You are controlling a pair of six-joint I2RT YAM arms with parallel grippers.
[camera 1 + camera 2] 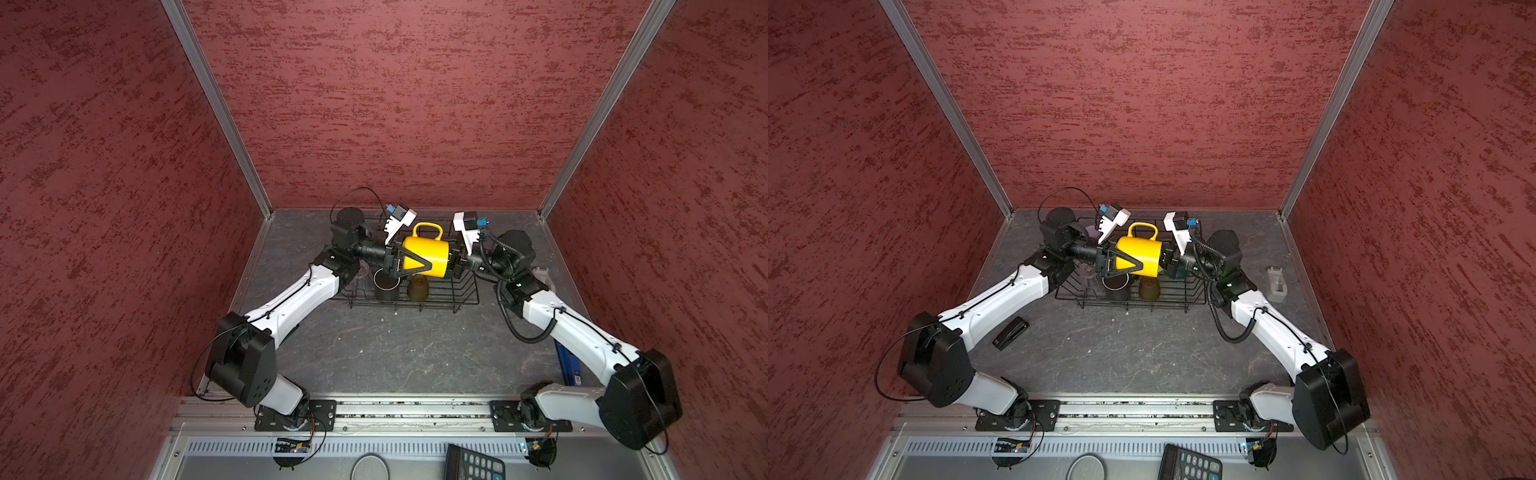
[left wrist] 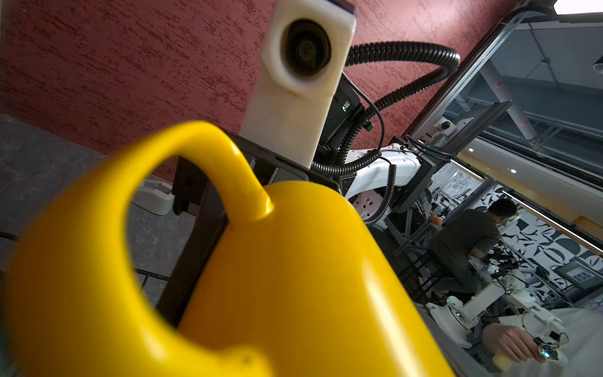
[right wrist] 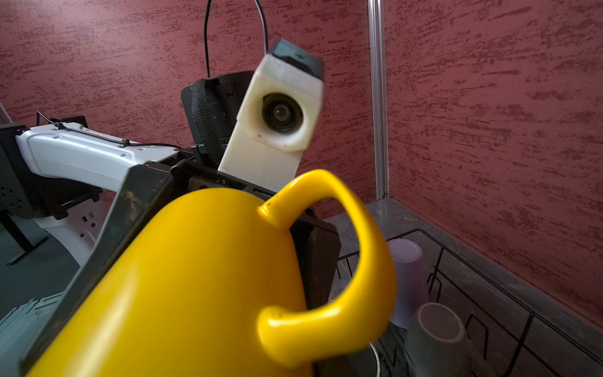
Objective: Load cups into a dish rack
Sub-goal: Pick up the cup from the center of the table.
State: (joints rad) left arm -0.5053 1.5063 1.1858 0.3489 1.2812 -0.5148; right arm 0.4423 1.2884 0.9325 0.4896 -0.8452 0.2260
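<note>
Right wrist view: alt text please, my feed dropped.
A yellow mug lying sideways fills the foreground, flanked by the left hand's dark fingers. Beyond it, a lilac tumbler and a grey mug sit upside down in the black wire rack.

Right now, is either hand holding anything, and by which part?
The yellow mug: the right hand pinches one end; the left hand straddles its body, firm grip unclear.

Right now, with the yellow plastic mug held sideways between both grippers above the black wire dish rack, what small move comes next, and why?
Probably the right gripper should spread and back off the yellow plastic mug. Both grippers meet on it above the black wire dish rack; the right gripper pinches its rim, so one must let go before lowering.
</note>
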